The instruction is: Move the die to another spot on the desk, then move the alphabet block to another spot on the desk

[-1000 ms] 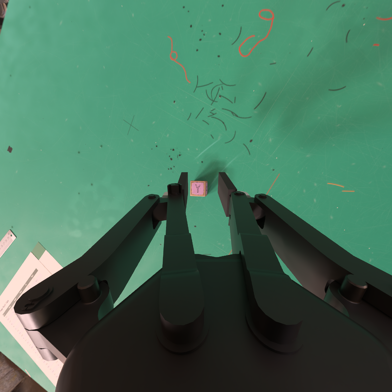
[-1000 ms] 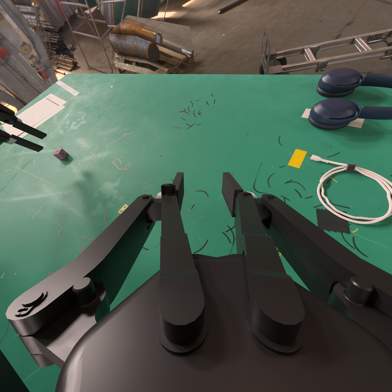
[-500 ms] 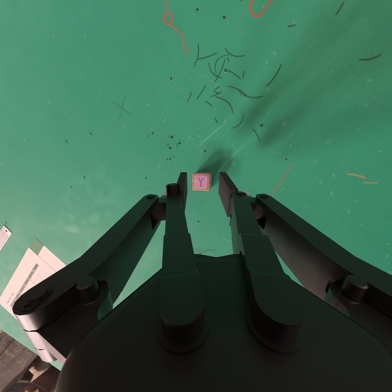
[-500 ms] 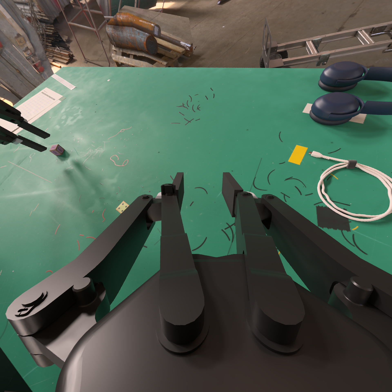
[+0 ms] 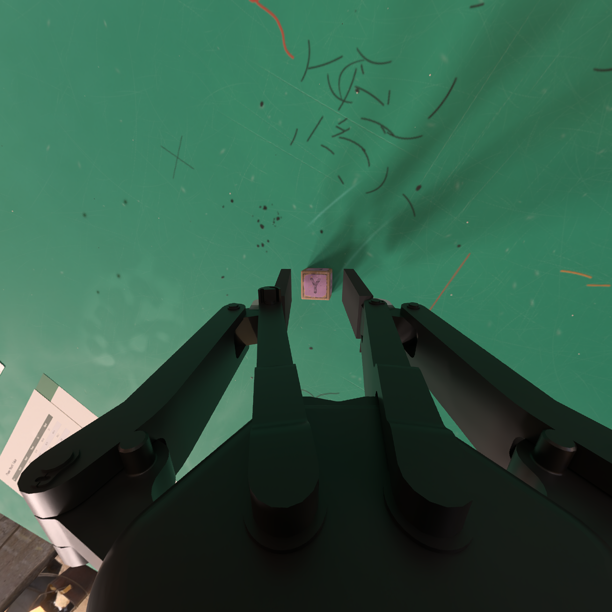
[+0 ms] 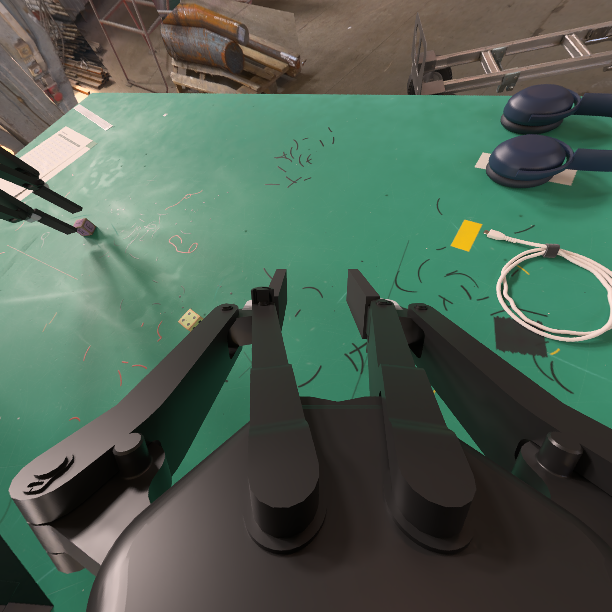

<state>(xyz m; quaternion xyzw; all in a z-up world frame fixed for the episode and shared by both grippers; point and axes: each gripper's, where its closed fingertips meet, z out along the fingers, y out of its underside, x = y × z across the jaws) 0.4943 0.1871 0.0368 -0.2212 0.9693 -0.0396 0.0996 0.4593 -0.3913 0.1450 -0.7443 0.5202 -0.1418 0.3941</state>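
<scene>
The alphabet block (image 5: 316,284), a small wooden cube with a purple lettered face, sits on the green desk (image 5: 132,132). My left gripper (image 5: 317,281) is open, its fingertips on either side of the block with gaps on both sides. In the right wrist view the block (image 6: 85,227) lies at the far left, right at the left gripper's black fingertips (image 6: 63,227). The pale yellow die (image 6: 190,319) with dark pips lies on the desk just left of my right gripper (image 6: 316,281), which is open, empty and above the desk.
Dark blue headphones (image 6: 530,159) lie at the far right, with a coiled white cable (image 6: 556,298), a yellow tape patch (image 6: 466,235) and a black patch (image 6: 520,336) nearer. A white printed sheet (image 6: 54,150) lies at the far left corner; it also shows in the left wrist view (image 5: 36,437).
My left gripper has come down and forward, so the block now sits between its fingertips. My right gripper has drawn back slightly, and more of the die shows beside its left linkage.
</scene>
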